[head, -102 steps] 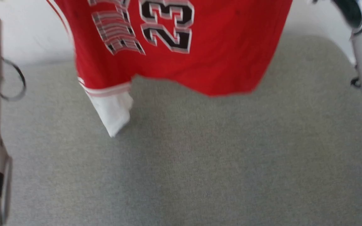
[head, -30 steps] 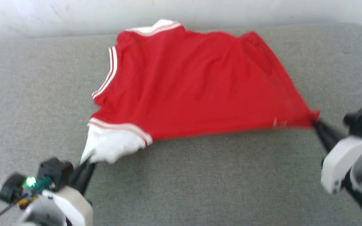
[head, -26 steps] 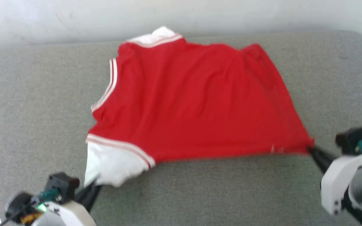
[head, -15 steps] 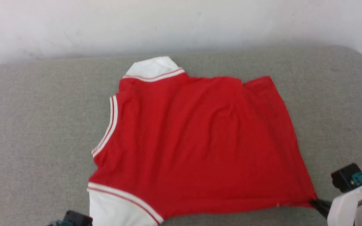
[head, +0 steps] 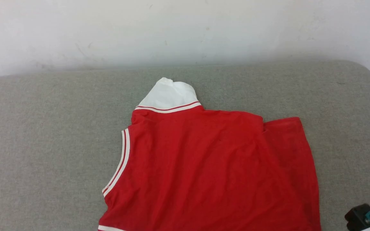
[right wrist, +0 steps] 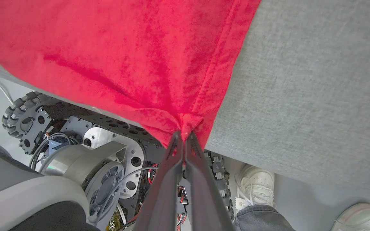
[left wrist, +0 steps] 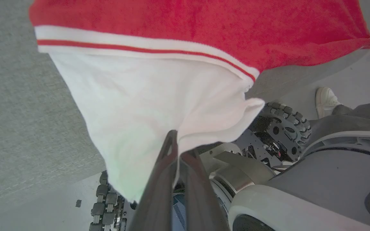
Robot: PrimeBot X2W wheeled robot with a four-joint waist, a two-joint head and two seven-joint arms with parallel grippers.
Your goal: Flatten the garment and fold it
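Head view: our garment (head: 210, 173) lies spread on the grey cushion (head: 43, 144). Our left gripper (left wrist: 178, 144) pinches its white sleeve (left wrist: 133, 106); our right gripper (right wrist: 183, 134) clamps a red hem corner (right wrist: 188, 120).

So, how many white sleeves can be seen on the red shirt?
2: the far sleeve lies at the shirt's far edge in the head view; the near sleeve is pinched by the left gripper.
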